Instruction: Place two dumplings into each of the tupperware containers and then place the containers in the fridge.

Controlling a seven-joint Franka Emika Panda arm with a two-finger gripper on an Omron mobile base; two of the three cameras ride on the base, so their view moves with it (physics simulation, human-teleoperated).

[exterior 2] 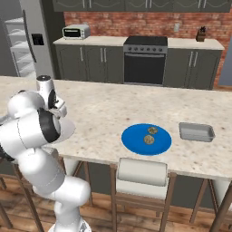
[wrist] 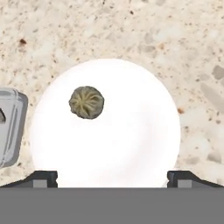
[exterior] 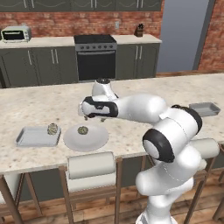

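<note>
A white plate (wrist: 109,127) lies under my open gripper (wrist: 113,177), with one dumpling (wrist: 86,102) on its upper left part. From the left base camera, the gripper (exterior: 90,115) hangs above that plate (exterior: 85,139) and its dumpling (exterior: 82,130). Left of the plate, a tupperware container (exterior: 33,138) holds another dumpling (exterior: 52,129); its corner (wrist: 8,127) shows in the hand view. The second container (exterior: 204,108) (exterior 2: 196,132) stands empty at the counter's right. Two dumplings (exterior 2: 152,130) (exterior 2: 148,139) rest on a blue plate (exterior 2: 136,144). The fridge (exterior 2: 43,27) stands open at the far left.
Bar stools (exterior: 91,166) (exterior 2: 141,173) stand against the near edge of the island counter (exterior: 43,105). Across the aisle are a black oven (exterior: 96,57), dark cabinets, a toaster oven (exterior: 15,33) and a knife block (exterior: 139,30).
</note>
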